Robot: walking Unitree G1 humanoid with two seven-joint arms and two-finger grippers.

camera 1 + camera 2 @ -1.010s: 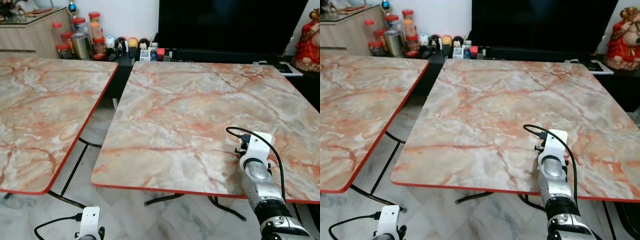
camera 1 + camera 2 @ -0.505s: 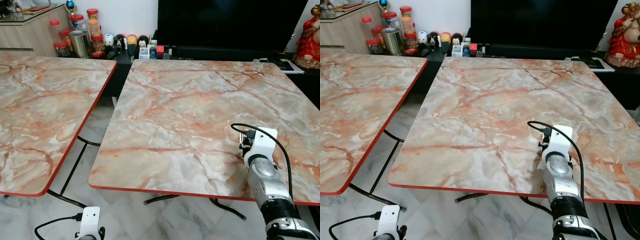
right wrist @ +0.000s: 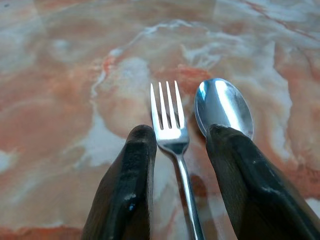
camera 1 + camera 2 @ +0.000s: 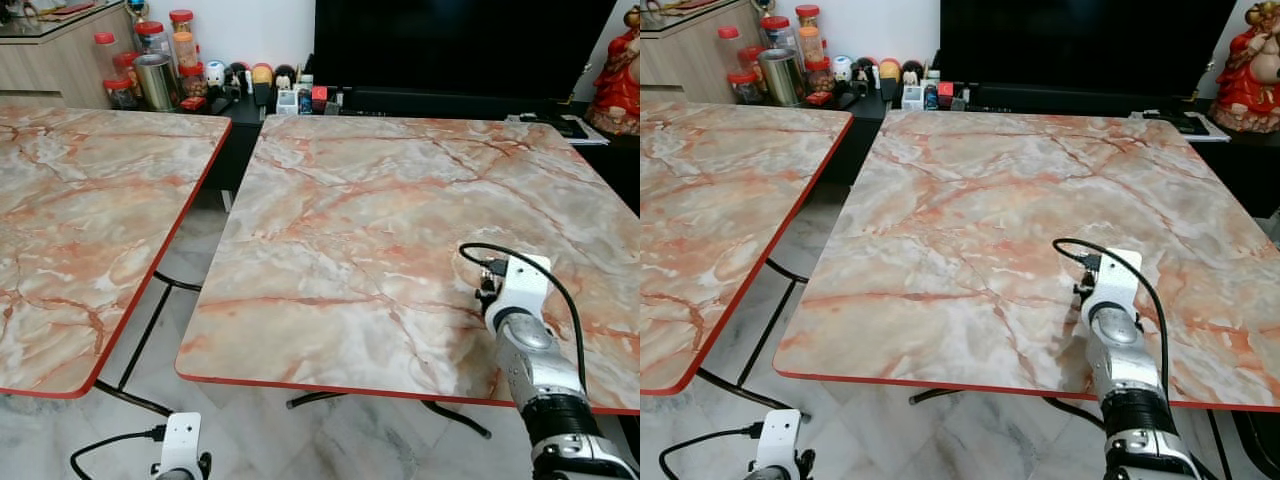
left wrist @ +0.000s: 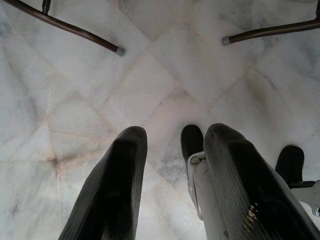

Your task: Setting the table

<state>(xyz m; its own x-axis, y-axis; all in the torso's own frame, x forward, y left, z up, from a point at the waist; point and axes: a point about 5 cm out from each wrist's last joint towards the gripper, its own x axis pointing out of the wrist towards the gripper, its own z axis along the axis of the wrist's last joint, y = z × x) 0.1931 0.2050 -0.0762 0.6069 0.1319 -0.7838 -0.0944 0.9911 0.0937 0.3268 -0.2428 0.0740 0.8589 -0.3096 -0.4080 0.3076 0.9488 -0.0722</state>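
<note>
Jaws on the right gripper stand apart, with the handle of a fork running down between the two black fingers; whether they actually press on it I cannot tell. A spoon lies just beside the fork, bowl up, its handle hidden behind the other finger. Both pieces of cutlery lie over the marble-patterned bench, near the middle of its width, where the right arm reaches up over the red front edge with a black cable looping off its white wrist housing.

Down low, the left gripper hangs idle over the pale marble floor, its jaws apart and holding nothing, with two dark table feet showing beyond it.

A second bench with the same pattern stands to the left, a gap of floor between the two. Behind them a dark television sits on a low unit, jars and small figures cluster to its left, and a red statue stands at the far right.
</note>
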